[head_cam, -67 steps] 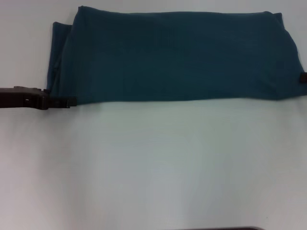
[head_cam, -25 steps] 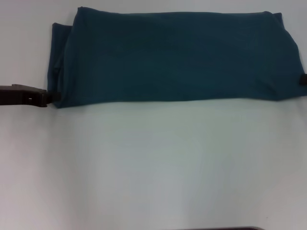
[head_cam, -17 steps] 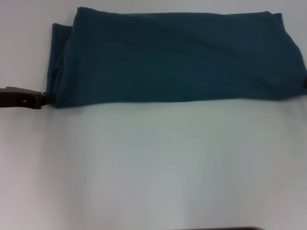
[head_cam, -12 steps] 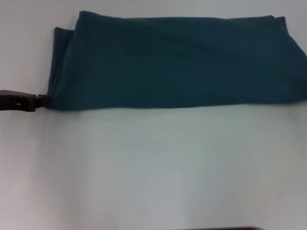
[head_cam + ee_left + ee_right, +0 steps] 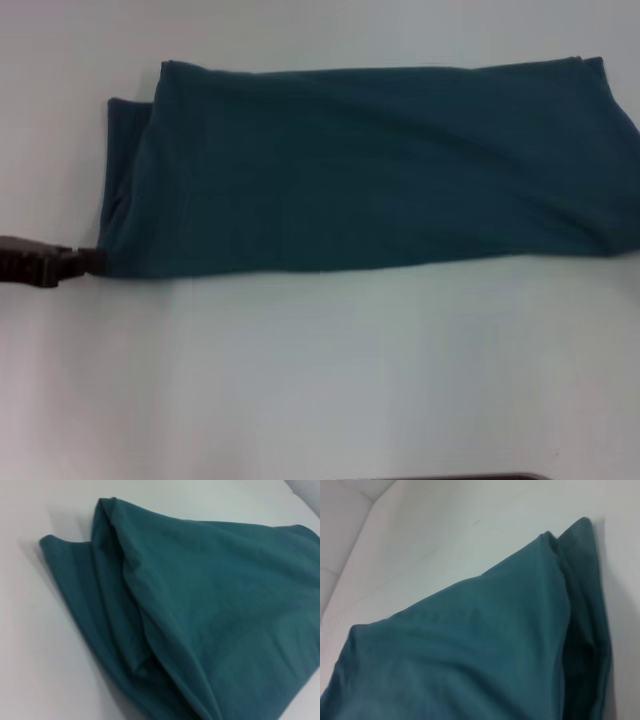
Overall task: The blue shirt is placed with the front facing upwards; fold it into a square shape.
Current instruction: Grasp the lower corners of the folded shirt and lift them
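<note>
The blue shirt lies folded into a long band across the far half of the white table, plain side up, with a narrower layer sticking out at its left end. My left gripper reaches in from the left edge and holds the shirt's near-left corner. The left wrist view shows that end's stacked folds up close. The right wrist view shows the shirt's other end, also in layers. The right gripper is outside the head view, and neither wrist view shows any fingers.
White tabletop lies between the shirt's near edge and me. A dark strip shows at the table's front edge. The shirt's right end runs to the picture's right edge.
The whole shirt has slid toward me across the table, its near edge coming closer. The left gripper came back with the corner. The right gripper, earlier at the right edge, has left the view.
</note>
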`<state>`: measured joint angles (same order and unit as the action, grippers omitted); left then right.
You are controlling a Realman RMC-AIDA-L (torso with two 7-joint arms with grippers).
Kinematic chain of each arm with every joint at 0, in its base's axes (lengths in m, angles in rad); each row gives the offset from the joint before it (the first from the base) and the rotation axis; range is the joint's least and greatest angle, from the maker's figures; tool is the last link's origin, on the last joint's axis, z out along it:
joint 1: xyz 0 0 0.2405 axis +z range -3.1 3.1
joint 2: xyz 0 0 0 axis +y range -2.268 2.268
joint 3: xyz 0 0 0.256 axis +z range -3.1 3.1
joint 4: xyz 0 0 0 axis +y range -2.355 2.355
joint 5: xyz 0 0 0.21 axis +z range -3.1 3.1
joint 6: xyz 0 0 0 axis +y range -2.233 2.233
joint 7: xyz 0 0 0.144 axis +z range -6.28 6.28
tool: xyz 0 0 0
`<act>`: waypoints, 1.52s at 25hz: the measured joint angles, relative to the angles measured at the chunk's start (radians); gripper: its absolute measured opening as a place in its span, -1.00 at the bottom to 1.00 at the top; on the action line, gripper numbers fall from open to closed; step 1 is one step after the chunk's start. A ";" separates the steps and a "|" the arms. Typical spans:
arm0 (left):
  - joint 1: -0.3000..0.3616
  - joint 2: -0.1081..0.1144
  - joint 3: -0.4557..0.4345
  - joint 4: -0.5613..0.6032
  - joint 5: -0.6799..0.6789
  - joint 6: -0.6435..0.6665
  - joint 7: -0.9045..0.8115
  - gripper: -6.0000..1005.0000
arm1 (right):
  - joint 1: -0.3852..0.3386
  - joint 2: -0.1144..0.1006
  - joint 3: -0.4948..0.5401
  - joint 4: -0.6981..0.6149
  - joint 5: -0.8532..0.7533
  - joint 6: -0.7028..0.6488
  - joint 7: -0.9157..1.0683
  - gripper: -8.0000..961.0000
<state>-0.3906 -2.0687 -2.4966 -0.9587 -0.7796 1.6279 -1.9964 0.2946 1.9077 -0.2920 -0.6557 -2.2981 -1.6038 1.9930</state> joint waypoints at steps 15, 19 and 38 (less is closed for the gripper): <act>0.101 0.016 -0.153 -0.014 0.005 0.214 0.101 -0.99 | -0.177 0.019 0.138 -0.043 -0.006 -0.267 -0.130 -0.97; 0.126 0.016 -0.152 -0.007 0.008 0.218 0.114 -0.99 | -0.207 0.021 0.160 -0.046 -0.010 -0.273 -0.142 -0.95; 0.136 0.018 -0.145 0.023 0.043 0.209 0.126 -0.95 | -0.208 0.022 0.160 -0.035 -0.051 -0.238 -0.143 -0.89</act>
<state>-0.2549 -2.0504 -2.6411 -0.9357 -0.7369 1.8371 -1.8703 0.0864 1.9297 -0.1318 -0.6903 -2.3486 -1.8422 1.8499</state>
